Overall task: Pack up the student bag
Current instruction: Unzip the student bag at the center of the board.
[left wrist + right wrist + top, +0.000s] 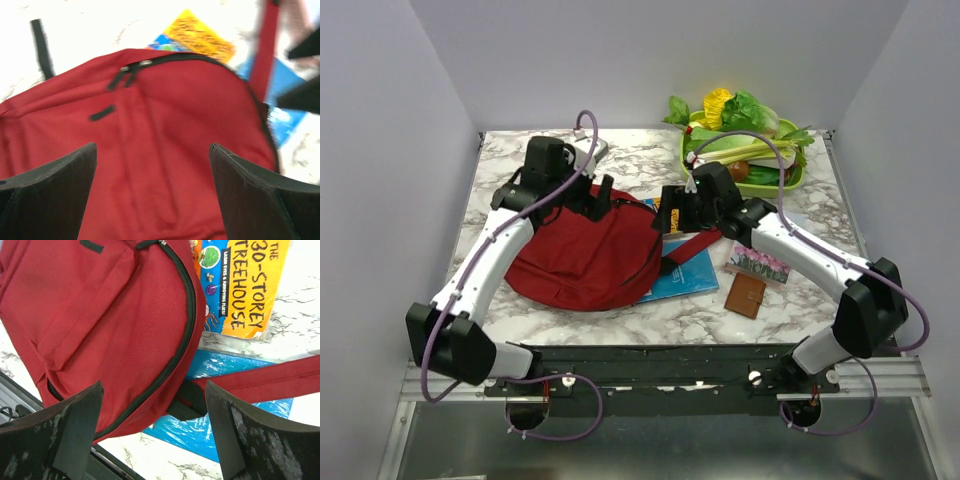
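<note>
Pale lilac walls [650, 60] closing round me on three sides, white grey-veined marble surface [670, 320] mid-frame, grey metal sheet [670, 450] below

Your student bag [585, 255] is matt red woven cloth, and the right wrist view shows its weave as fine and even. A black zip [191, 325] with dull cloth tape edges it, and the strap [270, 380] is the same red cloth. The bench [650, 160] has a smooth marble-patterned top with a faint sheen. The orange paperback [240, 285] has a glossy printed card cover. The blue book [220, 430] shines with wrinkled highlights, like plastic film. On the right tool [152, 390], the matt black fingers [250, 440] are scuffed grey and rough. The left tool [152, 147] looks smooth and matt black. The brown wallet [746, 295] looks like leather.
</note>
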Controlling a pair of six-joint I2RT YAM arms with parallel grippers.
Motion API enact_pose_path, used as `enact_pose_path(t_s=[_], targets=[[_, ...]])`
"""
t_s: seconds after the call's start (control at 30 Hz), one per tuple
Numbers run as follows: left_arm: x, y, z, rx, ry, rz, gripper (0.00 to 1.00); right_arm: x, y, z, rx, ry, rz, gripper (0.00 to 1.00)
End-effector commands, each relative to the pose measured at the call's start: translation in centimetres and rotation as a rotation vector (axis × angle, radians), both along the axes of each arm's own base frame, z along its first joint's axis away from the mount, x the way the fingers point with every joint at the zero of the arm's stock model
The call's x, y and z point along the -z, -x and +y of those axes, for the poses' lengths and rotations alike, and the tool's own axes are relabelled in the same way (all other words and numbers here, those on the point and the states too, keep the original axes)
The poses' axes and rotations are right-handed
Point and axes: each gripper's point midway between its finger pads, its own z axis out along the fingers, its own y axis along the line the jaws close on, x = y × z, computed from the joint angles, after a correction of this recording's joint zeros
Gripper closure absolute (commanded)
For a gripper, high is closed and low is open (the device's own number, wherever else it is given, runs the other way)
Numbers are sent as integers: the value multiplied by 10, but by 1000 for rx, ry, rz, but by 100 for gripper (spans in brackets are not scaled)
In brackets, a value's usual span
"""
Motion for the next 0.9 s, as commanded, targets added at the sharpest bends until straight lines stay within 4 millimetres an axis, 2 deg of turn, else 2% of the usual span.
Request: enact_pose_path(t_s=[0.0,0.07,0.17,0.23,0.33,0.37,0.4,0.47,0.6,0.63,0.73,0.87], targets=[[39,-58,48,-178,-75,26,2,13,-1,18,-17,38,32,11],[64,-70,53,-192,-104,56,4,22,-1,29,-37,53,47,13],[90,-85,58,-217,-126,77,9,36,1,39,-58,89,60,20],[96,-95,61,-252,-108,95,15,42,4,38,-62,109,65,28],[101,-114,71,-312,-65,100,33,56,8,31,-52,146,78,41],[102,-122,74,-336,-46,99,46,57,9,27,-45,155,75,44],[102,-125,77,-345,-34,94,53,63,12,23,-45,168,80,49],[101,-131,87,-363,-18,63,66,66,16,20,-47,173,84,51],[111,-128,89,-305,-36,72,67,69,19,17,-51,176,80,53],[112,-124,83,-262,-19,89,67,70,19,17,-52,178,82,53],[120,-116,78,-223,-14,131,62,72,17,18,-53,182,84,53],[127,-104,70,-161,5,170,47,71,16,19,-54,180,80,53]])
